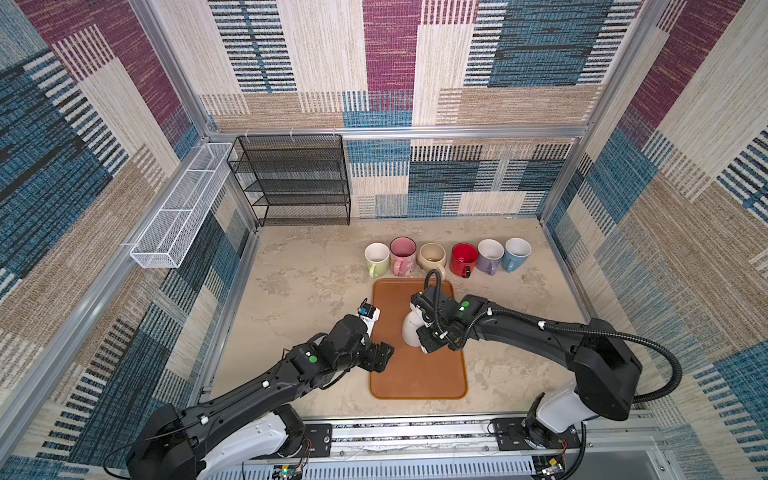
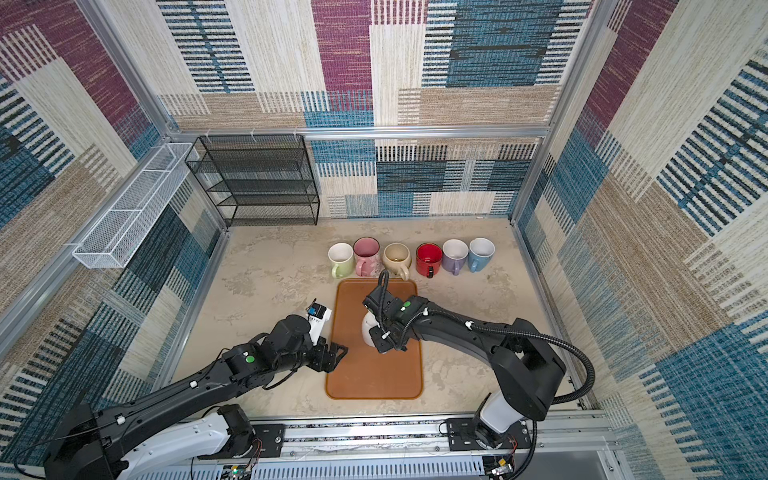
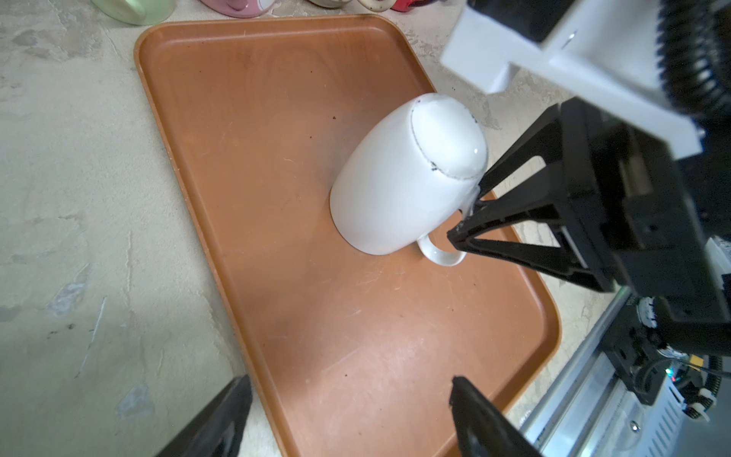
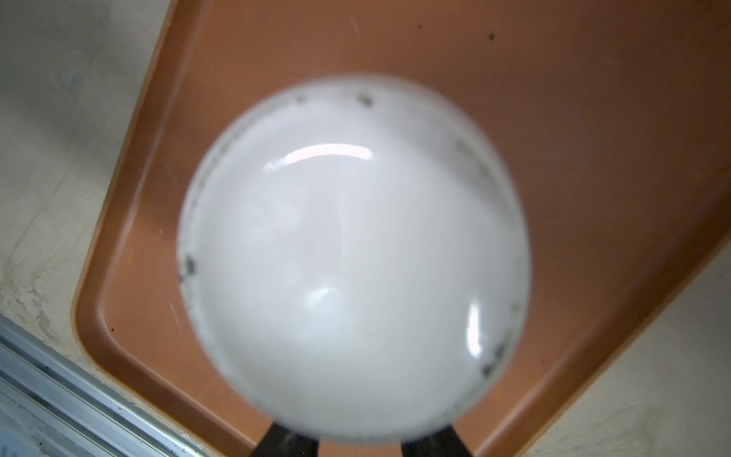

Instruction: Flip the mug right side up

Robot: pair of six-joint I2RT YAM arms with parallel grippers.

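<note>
A white mug [image 1: 410,330] [image 2: 367,328] stands upside down on the brown tray [image 1: 415,376] [image 2: 374,376], its base facing up and its handle [image 3: 441,257] toward the right arm. In the right wrist view the mug's base [image 4: 352,257] fills the middle. My right gripper [image 3: 466,211] [image 1: 424,328] reaches down beside the mug. Its fingers stand slightly parted on either side of the handle's upper end. My left gripper [image 3: 350,389] [image 1: 385,357] hovers open over the tray's left edge, apart from the mug and holding nothing.
A row of several upright mugs, from green [image 1: 377,257] to blue [image 1: 516,253], stands just behind the tray. A black mesh rack [image 1: 297,178] sits in the back left corner. A white wire basket [image 1: 178,208] hangs on the left wall.
</note>
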